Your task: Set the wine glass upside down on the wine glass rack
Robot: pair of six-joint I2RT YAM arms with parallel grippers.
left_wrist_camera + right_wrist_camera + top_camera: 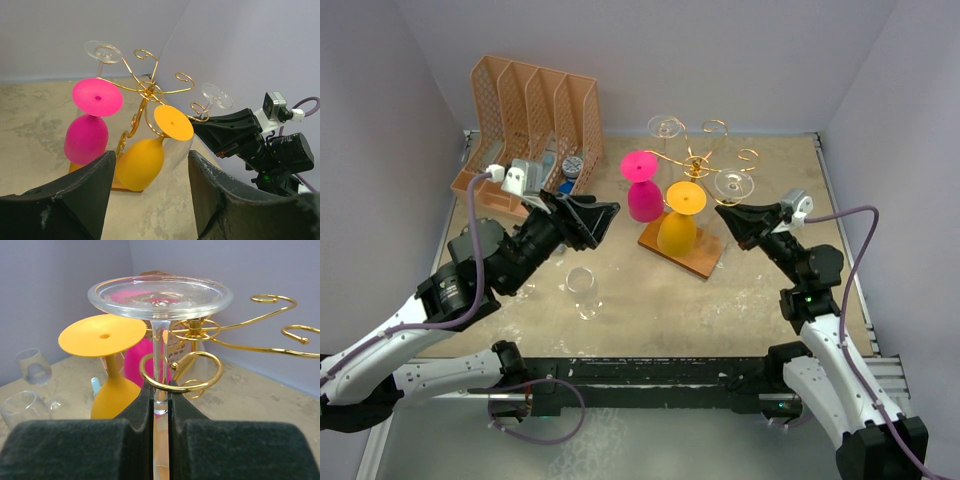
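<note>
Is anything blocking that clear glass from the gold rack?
Nothing visible does. The right gripper holds the wine glass upside down, its stem at a curl of the wine glass rack; the orange glass hangs to one side.

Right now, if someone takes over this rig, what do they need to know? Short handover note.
Right gripper: shut on the stem of the clear wine glass, which is upside down.
Left gripper: open, empty, beside the wine glass rack.
Done: the stem is inside a spiral loop, with the foot above it, not resting.
Pink glass and orange glass hang on the rack.
Left: lower until the foot seats, release, back out.
</note>
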